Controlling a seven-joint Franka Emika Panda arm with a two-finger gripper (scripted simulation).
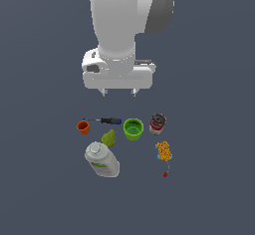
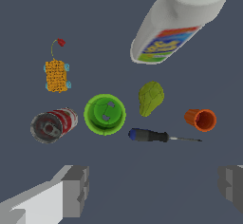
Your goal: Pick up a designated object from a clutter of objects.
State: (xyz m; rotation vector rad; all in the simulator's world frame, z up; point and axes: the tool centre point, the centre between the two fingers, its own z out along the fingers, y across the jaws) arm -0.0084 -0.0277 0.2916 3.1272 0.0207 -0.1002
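The small orange-red cup [image 1: 83, 127] stands upright at the exterior view's left end of the clutter; in the wrist view it [image 2: 201, 119] is seen from above, mouth showing. Beside it are the blue-handled screwdriver [image 1: 108, 120], the green cup [image 1: 133, 129], the red-labelled can [image 1: 157, 124], the green pear [image 1: 109, 138], the big white bottle [image 1: 101, 160] and the orange patterned item [image 1: 164, 151]. My gripper [image 1: 119, 92] hangs high above the clutter, open and empty; its fingers [image 2: 76, 190] stand wide apart in the wrist view.
The items rest on a plain dark grey floor [image 1: 209, 194]. A thin cord with a red tip [image 1: 165, 174] trails from the orange patterned item. The arm's white body [image 1: 124, 25] fills the upper middle of the exterior view.
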